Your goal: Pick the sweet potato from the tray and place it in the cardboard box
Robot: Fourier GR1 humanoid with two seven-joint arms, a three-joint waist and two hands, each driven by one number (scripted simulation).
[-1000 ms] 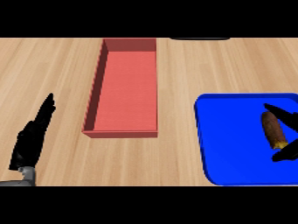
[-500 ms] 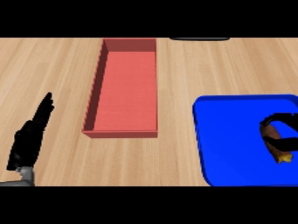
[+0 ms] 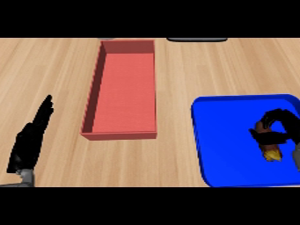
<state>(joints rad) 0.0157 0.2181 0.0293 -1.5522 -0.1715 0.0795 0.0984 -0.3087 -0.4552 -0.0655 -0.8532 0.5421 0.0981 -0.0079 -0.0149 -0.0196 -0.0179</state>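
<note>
Right robot hand (image 3: 279, 129) curled round sweet potato (image 3: 271, 149) on blue tray (image 3: 224, 132), near surface's right edge; cardboard box (image 3: 123, 88) away toward left edge. Left robot hand (image 3: 32, 138) open, resting.

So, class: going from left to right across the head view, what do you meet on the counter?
Left hand, resting open → red box → blue tray → right hand, curled round the sweet potato on the tray.

Kitchen: wooden counter (image 3: 42, 70)
</note>
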